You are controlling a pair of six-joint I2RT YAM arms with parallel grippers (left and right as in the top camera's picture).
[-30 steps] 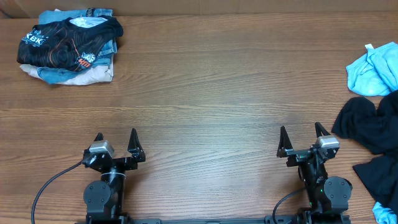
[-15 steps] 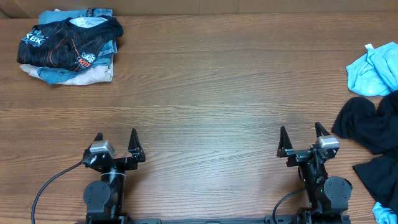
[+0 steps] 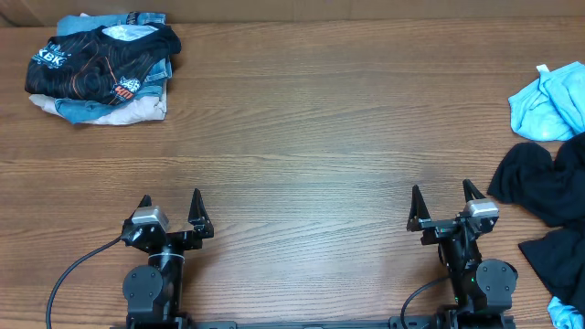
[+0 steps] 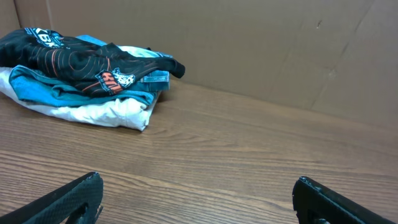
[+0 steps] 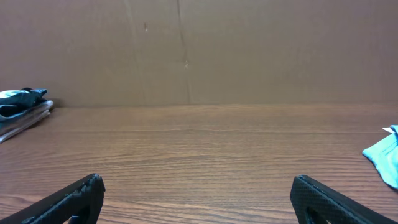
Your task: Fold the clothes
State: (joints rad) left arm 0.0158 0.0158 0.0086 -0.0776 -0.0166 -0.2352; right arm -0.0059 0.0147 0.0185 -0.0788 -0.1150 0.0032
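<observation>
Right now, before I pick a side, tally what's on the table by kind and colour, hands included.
Stack topped by black jersey: 1
Loose light blue pieces: 2, one a scrap at the near right edge
Loose black heap: 1, pieces inside uncountable
Open hands: 2, left hand, right hand
Total: 6

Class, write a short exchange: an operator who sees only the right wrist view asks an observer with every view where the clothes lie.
Operator: I see a light blue garment at my right edge. Anything else there?
Observer: Yes, a crumpled black garment lies to the right of the right gripper, nearer the robot than the light blue garment.
Operator: And the pile at my far left?
Observer: A black jersey with thin tan lines lies on top of it.
</observation>
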